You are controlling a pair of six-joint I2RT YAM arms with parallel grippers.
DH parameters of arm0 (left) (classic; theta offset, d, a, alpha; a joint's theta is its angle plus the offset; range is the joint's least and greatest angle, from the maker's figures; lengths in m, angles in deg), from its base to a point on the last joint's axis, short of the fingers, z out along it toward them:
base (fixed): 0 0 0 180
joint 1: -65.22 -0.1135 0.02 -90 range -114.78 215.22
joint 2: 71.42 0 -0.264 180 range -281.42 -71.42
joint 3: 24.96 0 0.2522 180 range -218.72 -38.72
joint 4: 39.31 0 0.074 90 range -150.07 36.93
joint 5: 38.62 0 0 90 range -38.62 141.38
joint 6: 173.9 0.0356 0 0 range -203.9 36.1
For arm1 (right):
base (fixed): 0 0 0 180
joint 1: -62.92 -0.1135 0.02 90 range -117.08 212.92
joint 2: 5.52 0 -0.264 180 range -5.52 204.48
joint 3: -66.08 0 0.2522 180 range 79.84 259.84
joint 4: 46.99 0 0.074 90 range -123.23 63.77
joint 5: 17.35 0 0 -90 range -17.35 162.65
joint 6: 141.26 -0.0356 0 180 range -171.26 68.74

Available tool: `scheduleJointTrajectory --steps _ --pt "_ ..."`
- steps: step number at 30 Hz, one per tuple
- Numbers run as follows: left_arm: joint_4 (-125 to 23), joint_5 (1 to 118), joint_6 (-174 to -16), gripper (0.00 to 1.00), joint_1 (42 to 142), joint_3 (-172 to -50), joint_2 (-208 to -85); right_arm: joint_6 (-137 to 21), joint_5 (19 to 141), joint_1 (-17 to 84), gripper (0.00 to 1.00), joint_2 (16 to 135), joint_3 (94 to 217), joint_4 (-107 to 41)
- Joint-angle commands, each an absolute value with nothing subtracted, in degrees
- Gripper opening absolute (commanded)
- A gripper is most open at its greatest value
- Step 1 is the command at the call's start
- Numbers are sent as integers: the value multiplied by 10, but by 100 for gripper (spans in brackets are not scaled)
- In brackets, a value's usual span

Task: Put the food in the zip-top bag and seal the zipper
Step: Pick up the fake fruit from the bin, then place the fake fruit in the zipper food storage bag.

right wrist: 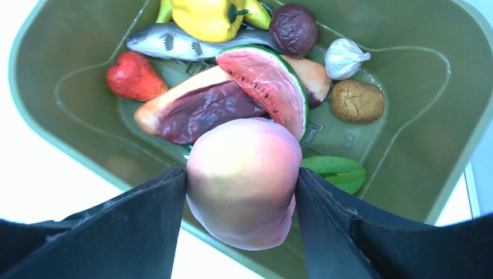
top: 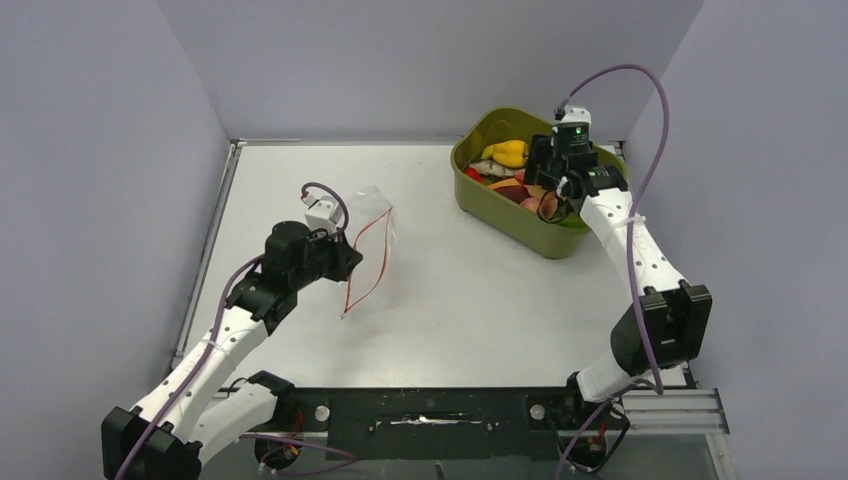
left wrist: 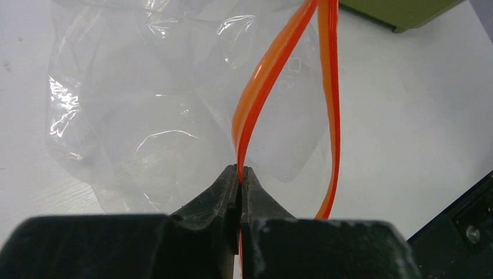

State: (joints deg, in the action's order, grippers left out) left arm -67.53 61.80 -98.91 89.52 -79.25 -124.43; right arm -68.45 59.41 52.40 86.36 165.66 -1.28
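Observation:
The clear zip-top bag (top: 372,225) hangs lifted at the table's left-middle, its mouth gaping. My left gripper (left wrist: 240,170) is shut on one red-orange zipper (left wrist: 261,81) strip; the other strip (left wrist: 331,87) curves free to the right. My right gripper (right wrist: 241,180) is shut on a pink-yellow peach (right wrist: 244,174), held just above the olive-green tub (top: 470,180) at the back right. Below it lies more food: a yellow pepper (right wrist: 203,17), a watermelon slice (right wrist: 267,81), a dark purple piece (right wrist: 293,28), a red piece (right wrist: 134,75) and a toy fish (right wrist: 174,42).
The tub also holds a garlic bulb (right wrist: 344,58), a brown potato-like piece (right wrist: 357,100) and a green leaf (right wrist: 336,172). Grey walls close in the white table on three sides. A black rail (top: 430,410) runs along the near edge between the arm bases.

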Motion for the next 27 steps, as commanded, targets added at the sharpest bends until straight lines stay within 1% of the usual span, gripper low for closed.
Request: scheduleJointTrajectory --steps 1,8,12,15,20,27 --pt "-678 608 -1017 0 896 -846 -1251 -689 624 522 53 782 1626 -16" --pt "-679 622 -1052 0 896 -862 -1268 -696 715 506 53 675 1562 -27" --pt "-679 617 -1063 0 896 -862 -1280 -721 728 467 52 603 1514 -60" --pt "-680 615 -1071 0 896 -867 -1290 -758 756 433 51 570 1484 -95" --pt "-674 619 -1086 0 896 -874 -1304 -829 813 375 50 553 1445 -161" --pt "-661 635 -1106 0 897 -869 -1310 -867 795 280 50 575 1428 -241"
